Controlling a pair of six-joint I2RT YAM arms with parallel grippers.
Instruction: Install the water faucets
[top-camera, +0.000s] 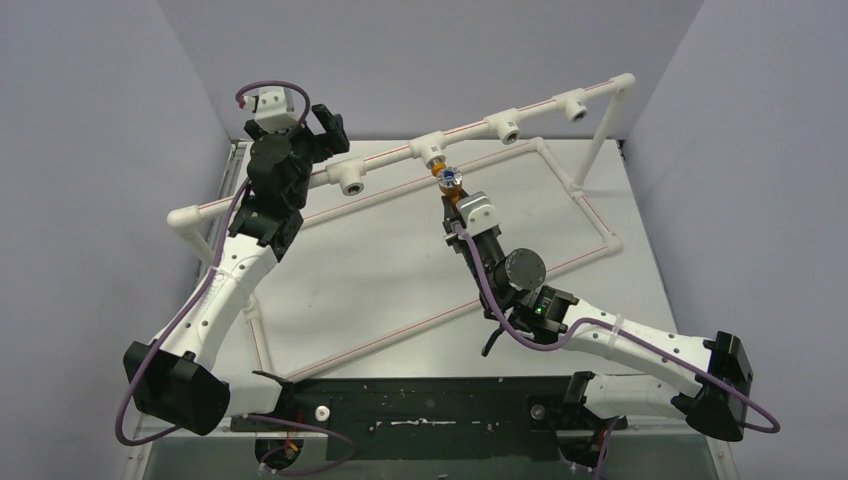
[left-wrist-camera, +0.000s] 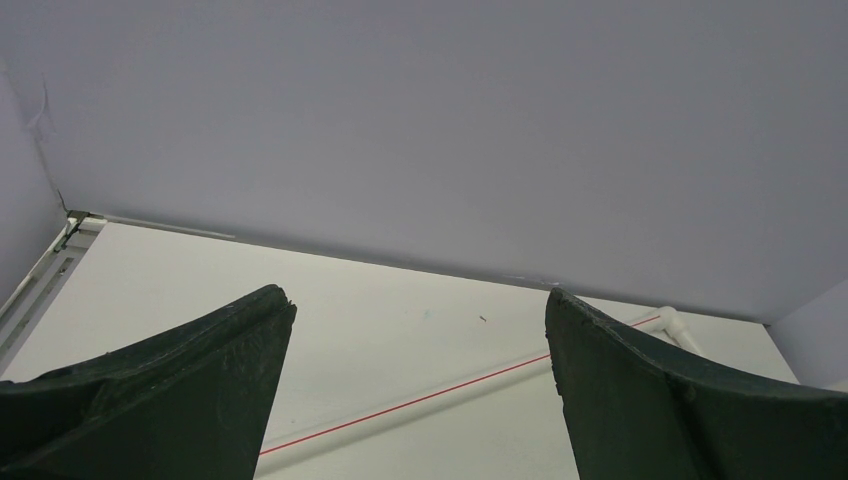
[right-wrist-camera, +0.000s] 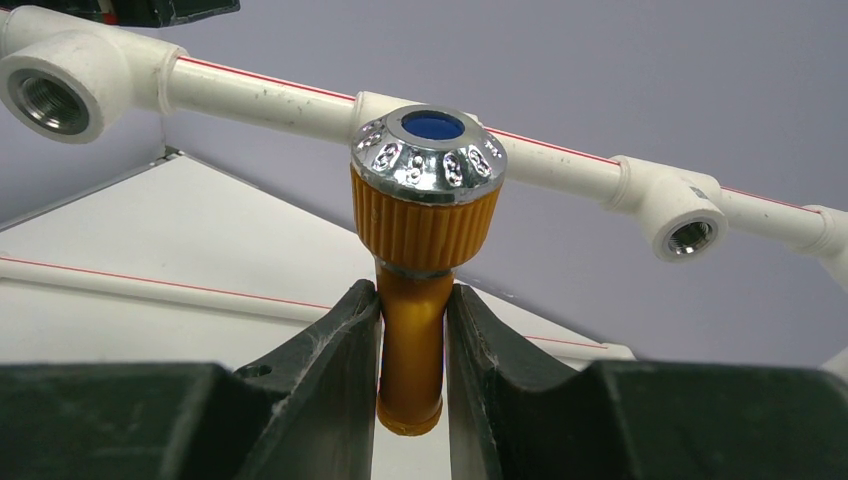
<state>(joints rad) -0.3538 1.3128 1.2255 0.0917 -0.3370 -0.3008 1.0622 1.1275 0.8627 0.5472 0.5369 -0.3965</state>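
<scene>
Top external view: the right arm reaches toward 12 o'clock across the table (top-camera: 400, 265) and its right pincer (top-camera: 452, 196) holds the water faucet (top-camera: 448, 180) up against the underside of a tee on the white pipe rail (top-camera: 540, 114). That tee is the second from the 9 o'clock end.

In the right wrist view the right pincer (right-wrist-camera: 412, 300) is narrowed onto the faucet's (right-wrist-camera: 428, 200) smooth orange stem. The ribbed knob and its silvery cap with the blue centre stand clear above the fingertips. The pipe rail (right-wrist-camera: 260, 82) passes right behind the cap, so the joint itself is hidden. I cannot tell whether the thread has caught or the faucet is only lined up with its socket.

The left pincer (top-camera: 325, 126) hangs off toward 10 o'clock, above the rail. The left wrist view shows the left pincer (left-wrist-camera: 418, 305) spread wide with nothing between the fingers.

As I judge it, the task is at an early stage:
- One faucet is at its socket, and its seating is unconfirmed.
- Three sockets (top-camera: 352, 180) (top-camera: 508, 128) (top-camera: 575, 103) show bare openings. Two of them appear in the wrist view with empty threaded inserts (right-wrist-camera: 48, 95) (right-wrist-camera: 688, 235).
- No other faucet is visible anywhere on the table.

What is left is to turn this faucet fully home and then let go of it.
</scene>
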